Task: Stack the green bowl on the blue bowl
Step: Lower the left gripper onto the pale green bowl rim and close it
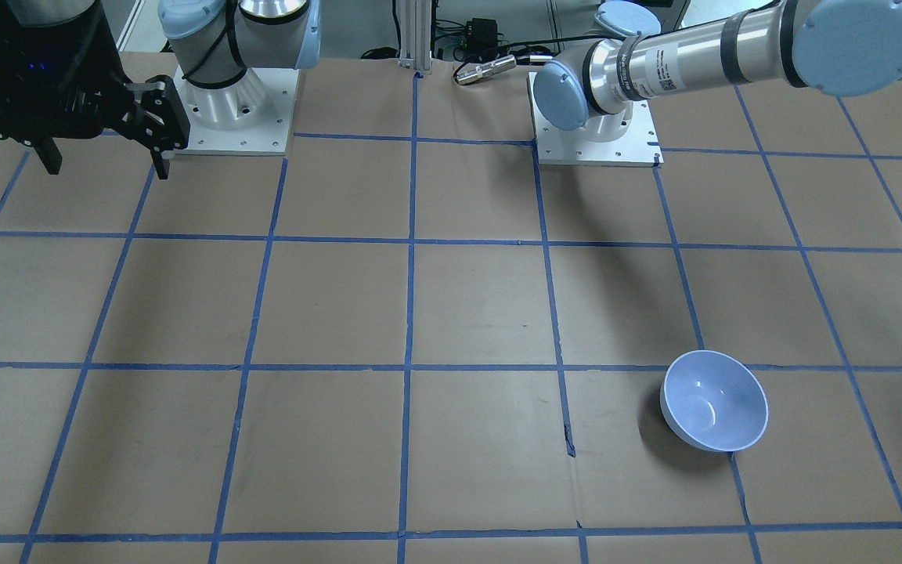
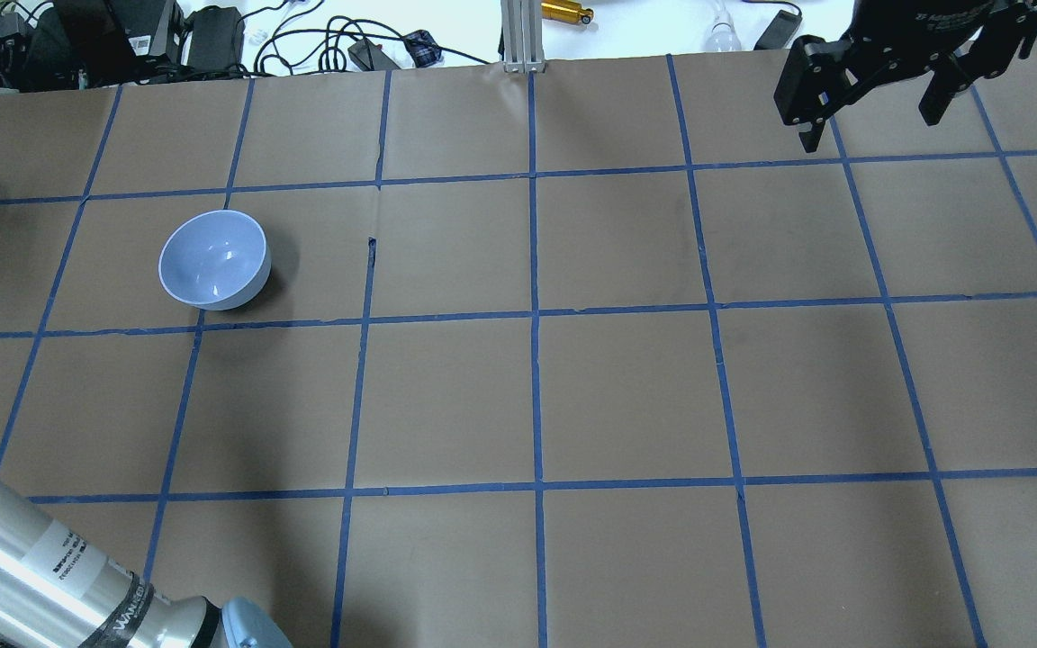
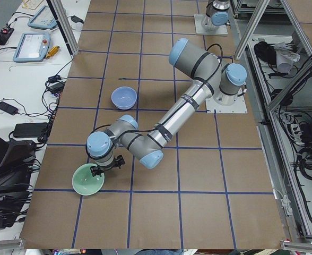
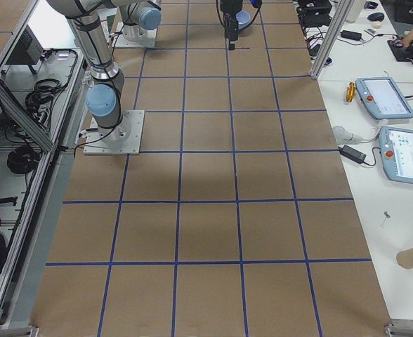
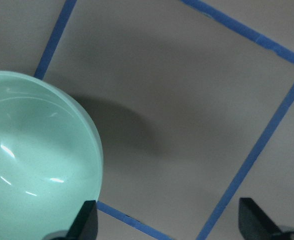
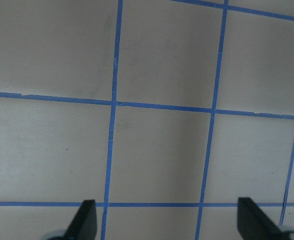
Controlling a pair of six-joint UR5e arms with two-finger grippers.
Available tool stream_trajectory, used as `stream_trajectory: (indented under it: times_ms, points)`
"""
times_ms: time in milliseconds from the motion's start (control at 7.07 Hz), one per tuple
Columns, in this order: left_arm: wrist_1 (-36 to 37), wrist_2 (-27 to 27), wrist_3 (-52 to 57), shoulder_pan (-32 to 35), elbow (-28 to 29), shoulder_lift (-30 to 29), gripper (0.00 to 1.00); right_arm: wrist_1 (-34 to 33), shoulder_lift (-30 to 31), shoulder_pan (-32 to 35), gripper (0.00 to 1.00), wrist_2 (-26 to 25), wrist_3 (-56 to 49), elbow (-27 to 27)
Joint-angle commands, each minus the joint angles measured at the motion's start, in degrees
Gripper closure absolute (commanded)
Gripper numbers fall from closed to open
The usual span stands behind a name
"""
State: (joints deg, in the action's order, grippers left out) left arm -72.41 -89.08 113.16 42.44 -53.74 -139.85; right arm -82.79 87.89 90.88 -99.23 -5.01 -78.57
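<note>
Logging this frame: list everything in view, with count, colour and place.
green bowl: one, mint green, upright near the table's end on the robot's left.
blue bowl: one, pale blue, upright on the robot's left half, apart from the green bowl.
table: one, brown paper with a blue tape grid.
teach pendants: two, light blue frames, on the white side bench across from the robot.
left gripper: one, black, open and empty, close by the green bowl's rim.
right gripper: one, black, open and empty, over bare table on the robot's right.
</note>
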Motion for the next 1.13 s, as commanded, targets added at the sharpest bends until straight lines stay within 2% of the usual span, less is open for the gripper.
stream_trajectory:
  times_ms: [0, 283, 990]
  points:
    - [-0.01, 1.02, 6.34, -0.07, 3.02, -2.96, 0.01, 0.0, 0.0, 0.0, 0.0, 0.0, 0.0, 0.0]
    - [-0.1, 0.93, 12.59, -1.3, 3.99, -5.08, 0.02, 0.0, 0.0, 0.0, 0.0, 0.0, 0.0, 0.0]
    - [-0.27, 0.66, 13.49, -1.48, 4.17, -6.14, 0.02, 0.0, 0.0, 0.0, 0.0, 0.0, 0.0, 0.0]
